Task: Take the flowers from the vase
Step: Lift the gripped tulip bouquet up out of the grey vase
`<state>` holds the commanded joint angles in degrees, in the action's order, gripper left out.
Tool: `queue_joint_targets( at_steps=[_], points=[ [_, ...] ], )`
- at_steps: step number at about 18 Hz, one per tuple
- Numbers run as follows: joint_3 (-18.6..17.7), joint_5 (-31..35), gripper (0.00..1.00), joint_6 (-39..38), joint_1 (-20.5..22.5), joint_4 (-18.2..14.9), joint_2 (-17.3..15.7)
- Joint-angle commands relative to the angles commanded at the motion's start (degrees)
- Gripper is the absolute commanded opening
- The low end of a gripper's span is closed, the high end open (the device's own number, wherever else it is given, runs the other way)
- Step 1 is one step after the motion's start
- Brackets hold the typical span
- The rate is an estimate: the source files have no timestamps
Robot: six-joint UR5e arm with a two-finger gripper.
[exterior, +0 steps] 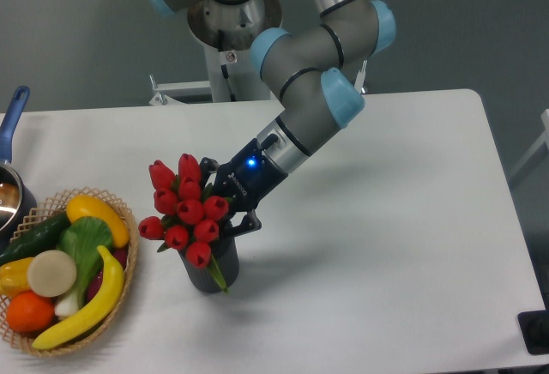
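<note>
Flowers (184, 211), a bunch of red tulip buds with green leaves, stand in the vase (214, 269) near the front-left of the white table (403, 220). The buds lean toward the left, above the vase mouth, and one green leaf hangs down over the dark ribbed wall. We see the gripper (230, 211) reaching in from the right, just behind the buds, with its dark fingers (246, 224) level with the bunch just above the vase rim. The buds hide the fingertips, so we cannot tell whether the jaws are closed on the stems or only standing around them. We judge the task to be in its grasping stage: the approach is done, while the lift is not, since the stems remain inside the vase and the vase sits on the table. What is left is a secure hold and an upward pull clear of the rim. To the left, a basket (120, 220) of fruit and vegetables lies well apart from the vase.
</note>
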<state>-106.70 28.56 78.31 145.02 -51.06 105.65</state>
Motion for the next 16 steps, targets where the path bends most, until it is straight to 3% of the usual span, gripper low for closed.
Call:
queue_joint_targets(
  at_steps=[11, 16],
  points=[
    [1.67, -3.33, 0.44, -10.36, 1.41, 0.0, -7.2],
    [4.03, -4.04, 0.44, -15.02, 1.23, -0.09, -8.7]
  ],
)
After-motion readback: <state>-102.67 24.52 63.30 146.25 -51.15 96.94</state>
